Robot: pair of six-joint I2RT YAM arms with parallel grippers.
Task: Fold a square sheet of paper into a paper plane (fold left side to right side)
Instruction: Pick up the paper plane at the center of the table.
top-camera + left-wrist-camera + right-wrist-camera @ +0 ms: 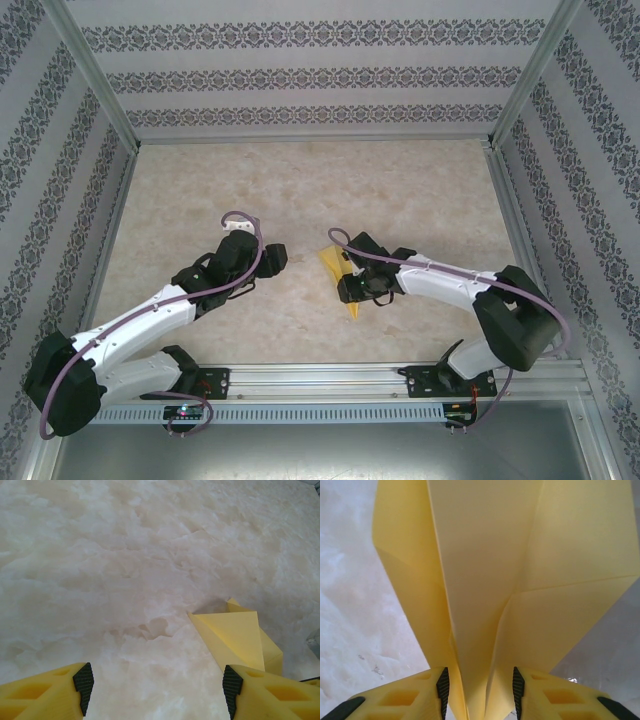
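Left gripper (272, 258) (157, 686) hangs spread and empty over mid-bench (300, 170). The paper plane (336, 268) (235, 635) (485, 580) lies just right of the bench's centre, its keel between the right gripper (350, 287) (480, 686) fingers; whether they clamp it I cannot tell.

Pale marbled table (300, 190), folded yellow paper (338, 268) on it — near centre, flaps raised
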